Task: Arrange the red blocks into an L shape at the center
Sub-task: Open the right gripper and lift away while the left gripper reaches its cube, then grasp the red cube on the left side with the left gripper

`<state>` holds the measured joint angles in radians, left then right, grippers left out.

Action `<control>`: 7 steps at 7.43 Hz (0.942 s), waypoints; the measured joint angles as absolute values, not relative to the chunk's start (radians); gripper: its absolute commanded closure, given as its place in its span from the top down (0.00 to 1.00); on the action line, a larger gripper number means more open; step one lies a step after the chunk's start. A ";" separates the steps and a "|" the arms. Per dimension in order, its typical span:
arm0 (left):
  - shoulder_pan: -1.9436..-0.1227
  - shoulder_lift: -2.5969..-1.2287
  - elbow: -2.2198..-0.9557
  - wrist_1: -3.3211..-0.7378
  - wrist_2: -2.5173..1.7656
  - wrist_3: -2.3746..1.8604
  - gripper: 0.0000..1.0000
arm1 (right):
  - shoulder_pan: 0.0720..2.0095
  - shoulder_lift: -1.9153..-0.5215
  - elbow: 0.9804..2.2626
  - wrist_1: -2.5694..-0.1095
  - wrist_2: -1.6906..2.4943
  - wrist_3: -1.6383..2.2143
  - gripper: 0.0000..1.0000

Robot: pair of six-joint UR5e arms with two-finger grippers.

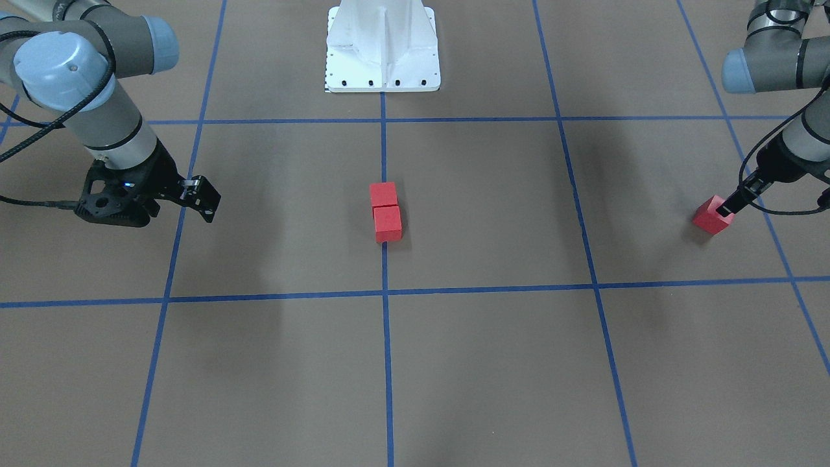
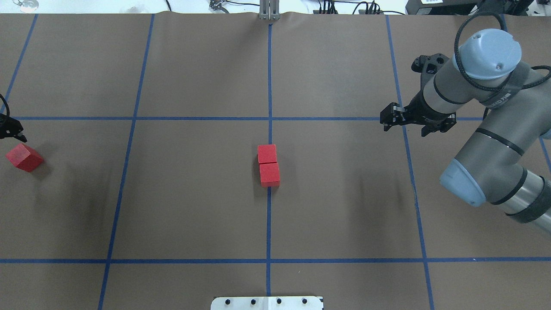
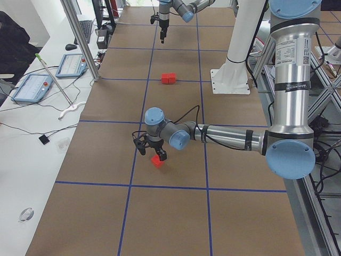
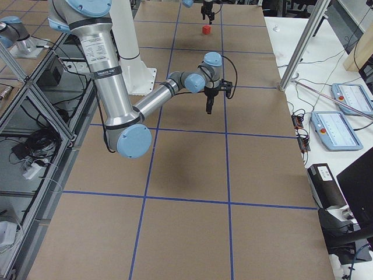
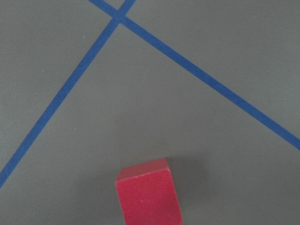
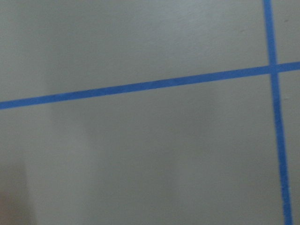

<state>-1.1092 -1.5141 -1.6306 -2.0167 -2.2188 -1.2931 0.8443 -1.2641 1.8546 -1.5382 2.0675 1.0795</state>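
Two red blocks (image 1: 385, 211) lie touching in a short straight line on the blue centre line of the brown floor (image 2: 327, 193); they also show in the overhead view (image 2: 268, 165). The third red block (image 1: 712, 215) lies alone, turned at an angle, far out on my left side (image 2: 24, 157). My left gripper (image 1: 729, 206) hovers just above and beside it, open and empty; the left wrist view shows the block (image 5: 149, 194) at its bottom edge. My right gripper (image 1: 206, 200) hangs open and empty over bare floor on the right side (image 2: 384, 120).
The white robot base (image 1: 382, 48) stands on the centre line behind the block pair. Blue tape lines (image 2: 269, 86) cross the floor. A metal post (image 3: 80, 37) and tablets (image 3: 32, 85) stand beyond the far table edge.
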 measured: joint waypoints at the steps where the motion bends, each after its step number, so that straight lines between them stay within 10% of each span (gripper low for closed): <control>1: -1.105 -1.517 -1.615 -2.031 -2.216 -1.333 1.00 | 0.854 -1.270 1.852 -1.538 2.068 1.073 1.00; 7: -1.068 -1.567 -1.532 -2.080 -2.215 -1.400 0.88 | 0.873 -1.275 1.850 -1.537 2.062 1.069 1.00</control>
<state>-1.0678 -1.5672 -1.5315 -2.0799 -2.2147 -1.4004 0.8725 -1.2747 1.8500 -1.5370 2.0625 1.0688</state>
